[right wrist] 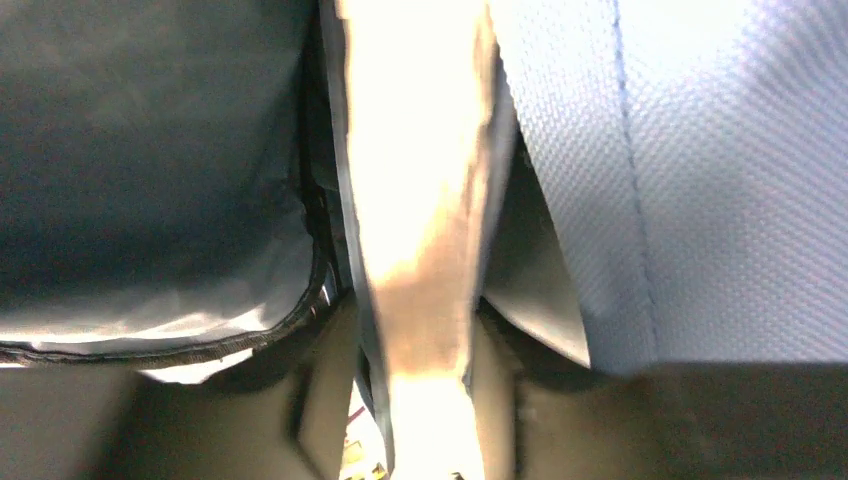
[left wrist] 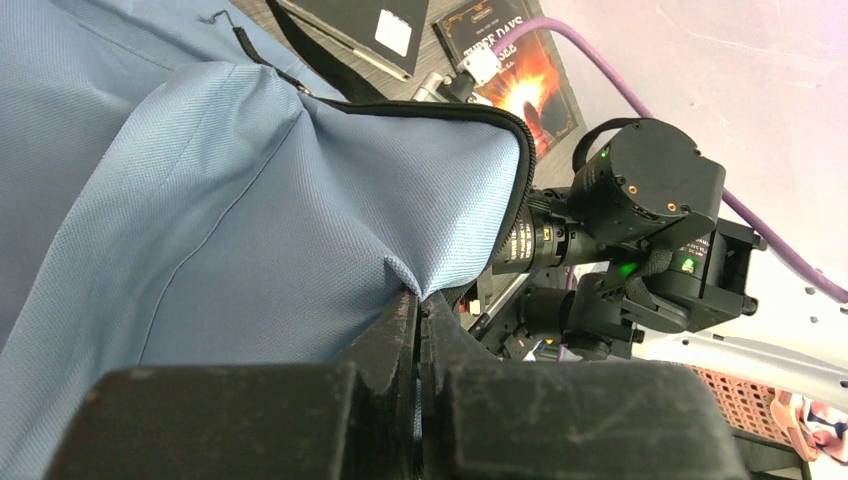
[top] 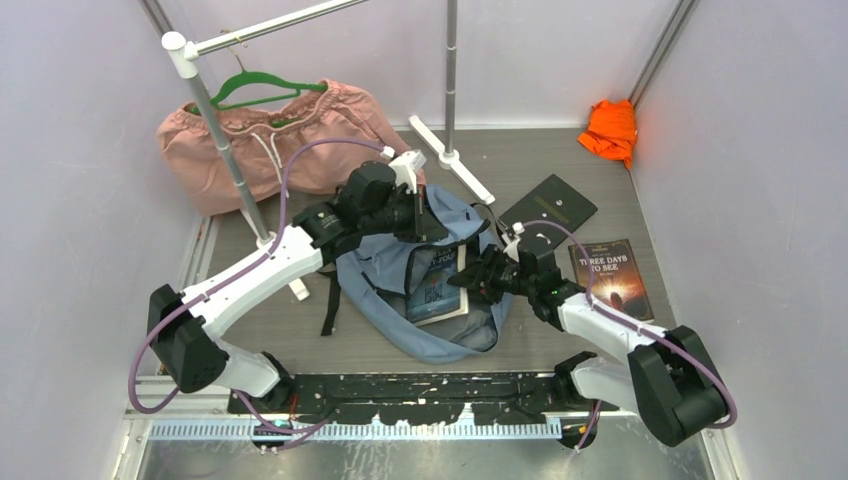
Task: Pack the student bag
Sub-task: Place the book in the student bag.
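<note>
The dusty-blue student bag (top: 385,270) lies open in the middle of the table. A book with a blue cover (top: 437,285) sits partly inside its opening. My left gripper (top: 432,222) is shut on the bag's upper flap and holds it up. In the left wrist view the jaws (left wrist: 418,300) pinch a fold of the blue fabric (left wrist: 250,200). My right gripper (top: 482,275) is closing on the book's right edge. In the right wrist view the book's bright page edge (right wrist: 425,180) runs between my fingers (right wrist: 330,400), with bag fabric (right wrist: 720,180) on the right.
A black book (top: 548,205) and a book titled "Three Days to See" (top: 610,278) lie on the table to the right of the bag. A pink garment on a green hanger (top: 270,140) hangs on a rack (top: 225,150) at the back left. An orange cloth (top: 610,130) lies in the back right corner.
</note>
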